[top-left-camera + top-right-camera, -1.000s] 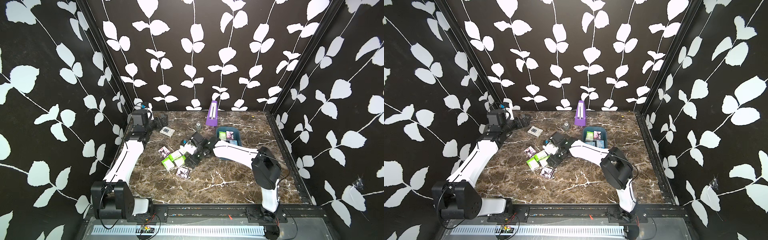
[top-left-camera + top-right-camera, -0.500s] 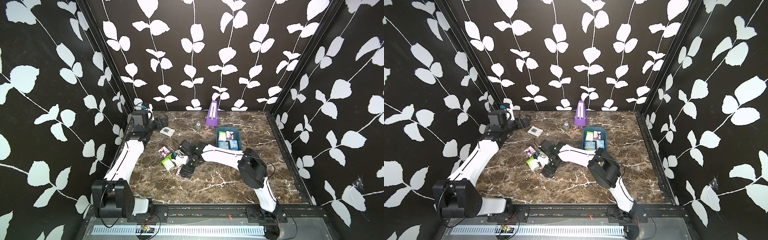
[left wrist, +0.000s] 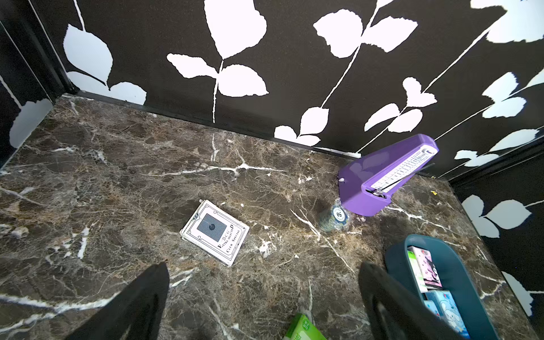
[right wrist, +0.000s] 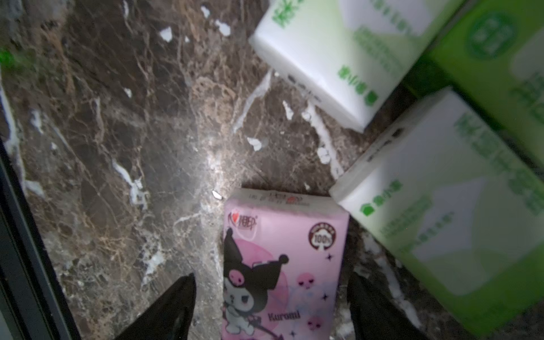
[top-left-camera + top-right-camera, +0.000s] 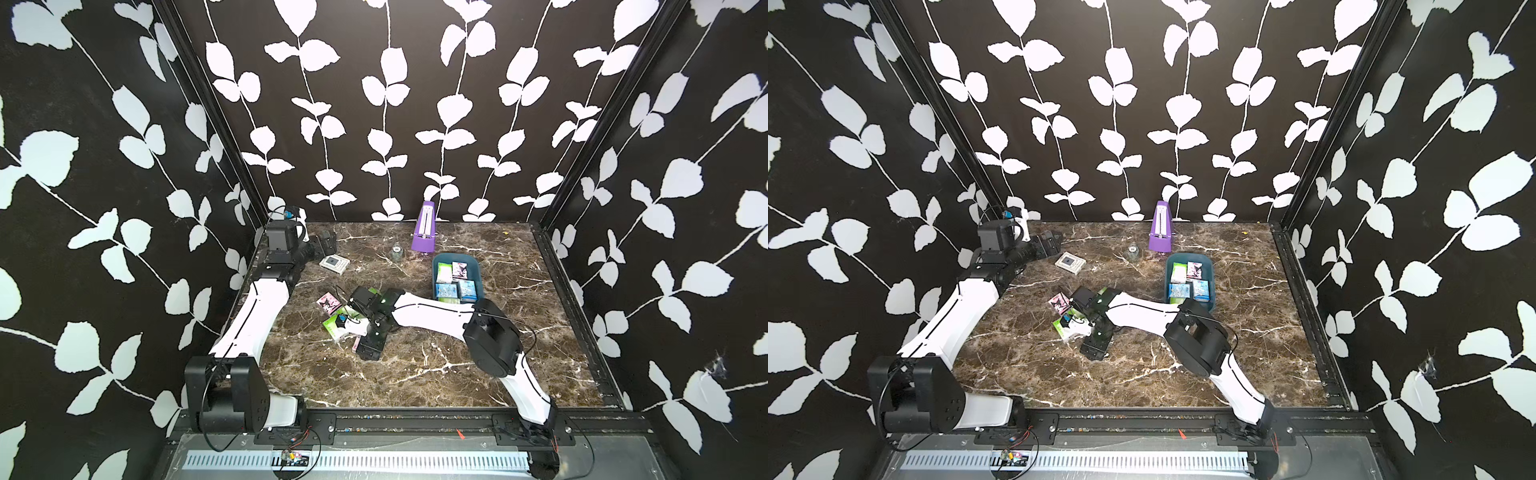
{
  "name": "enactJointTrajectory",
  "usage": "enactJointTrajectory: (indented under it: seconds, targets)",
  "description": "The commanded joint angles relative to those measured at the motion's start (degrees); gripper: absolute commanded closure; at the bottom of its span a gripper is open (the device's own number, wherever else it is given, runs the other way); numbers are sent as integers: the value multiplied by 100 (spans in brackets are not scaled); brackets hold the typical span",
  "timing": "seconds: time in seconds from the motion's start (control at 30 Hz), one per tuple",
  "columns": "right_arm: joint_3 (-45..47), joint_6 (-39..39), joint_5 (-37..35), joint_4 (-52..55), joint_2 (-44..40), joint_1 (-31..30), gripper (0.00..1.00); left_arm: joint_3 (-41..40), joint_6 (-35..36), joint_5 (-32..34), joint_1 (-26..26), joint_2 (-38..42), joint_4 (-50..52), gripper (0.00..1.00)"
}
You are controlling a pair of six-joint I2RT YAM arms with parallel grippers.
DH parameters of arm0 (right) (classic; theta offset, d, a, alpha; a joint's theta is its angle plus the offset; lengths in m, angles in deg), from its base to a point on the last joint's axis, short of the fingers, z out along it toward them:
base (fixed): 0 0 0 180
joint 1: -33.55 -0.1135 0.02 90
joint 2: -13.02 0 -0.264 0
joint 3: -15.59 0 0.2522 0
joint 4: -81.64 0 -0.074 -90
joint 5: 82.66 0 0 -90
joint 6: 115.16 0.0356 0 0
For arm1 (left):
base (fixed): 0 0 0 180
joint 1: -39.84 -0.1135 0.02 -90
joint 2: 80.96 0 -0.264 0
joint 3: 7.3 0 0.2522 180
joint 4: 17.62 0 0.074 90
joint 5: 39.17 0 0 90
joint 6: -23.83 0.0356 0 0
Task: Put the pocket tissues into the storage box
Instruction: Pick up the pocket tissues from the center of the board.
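The storage box [image 5: 480, 274] [image 5: 1213, 282] is a dark teal tub at the right rear with several pocket tissues inside. Loose on the marble lie a pink packet [image 5: 327, 302] [image 5: 1060, 302] and green-white packets [image 5: 332, 326] [image 5: 1062, 328]. My right gripper [image 5: 368, 351] [image 5: 1094, 349] [image 4: 272, 276] is low over another pink cartoon packet [image 4: 282, 259]. It is open, a finger on each side with gaps to the packet. Two white-green packets [image 4: 338, 59] [image 4: 456, 220] lie just beyond. My left gripper [image 5: 326, 245] [image 3: 265, 297] hangs open and empty at the back left.
A card deck [image 5: 334, 264] [image 3: 215, 232] lies near the left gripper. A purple metronome [image 5: 424, 228] [image 3: 382, 176] and a small round jar [image 5: 397, 252] [image 3: 335, 219] stand at the back, next to the box [image 3: 459, 265]. Patterned walls close three sides.
My right arm has shifted a little toward the front and come down over the pink packet, its jaws narrowing a little. The left arm has not moved.
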State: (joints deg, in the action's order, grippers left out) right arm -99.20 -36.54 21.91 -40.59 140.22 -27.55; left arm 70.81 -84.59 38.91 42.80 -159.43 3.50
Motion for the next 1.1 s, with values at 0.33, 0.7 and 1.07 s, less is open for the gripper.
enactJointTrajectory:
  seconds: [0.33, 0.7, 1.07]
  targets:
    - [-422, -77, -543, 456, 263, -34, 51, 34, 96, 94, -53, 98, -28, 1]
    - [437, 626, -249, -436, -1126, 565, 53, 43, 14, 44, -50, 69, -103, 1]
    - [1972, 1440, -350, -1332, -2621, 2157, 55, -23, 74, 53, -54, 122, -121, 1]
